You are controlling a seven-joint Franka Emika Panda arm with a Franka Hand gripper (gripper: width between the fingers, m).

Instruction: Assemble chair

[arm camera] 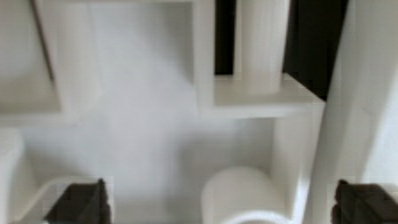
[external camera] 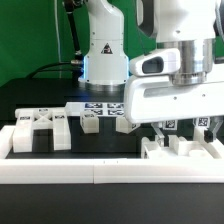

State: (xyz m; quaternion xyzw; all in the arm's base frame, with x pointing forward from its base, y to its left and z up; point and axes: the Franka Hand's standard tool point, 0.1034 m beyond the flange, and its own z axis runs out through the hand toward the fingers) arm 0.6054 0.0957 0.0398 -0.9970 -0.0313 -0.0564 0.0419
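Observation:
The chair's partly joined white structure [external camera: 183, 152] stands at the exterior view's right, just behind the front rail. My gripper [external camera: 186, 128] hangs straight above it. In the wrist view the dark fingertips [arm camera: 77, 201] stand far apart, so the gripper [arm camera: 222, 203] is open. Between them lies a rounded white chair part [arm camera: 242, 196], touching neither pad. Past it run upright white bars [arm camera: 262, 50] and a flat slab [arm camera: 125, 120]. A tagged two-pronged chair frame [external camera: 40, 129] and two small tagged cubes [external camera: 90, 120] [external camera: 122, 122] lie loose at the exterior view's left and middle.
A long plain white rail [external camera: 90, 172] borders the table's front. The marker board [external camera: 104, 104] lies flat behind the cubes, in front of the robot's base [external camera: 104, 55]. Black tabletop shows between the loose parts.

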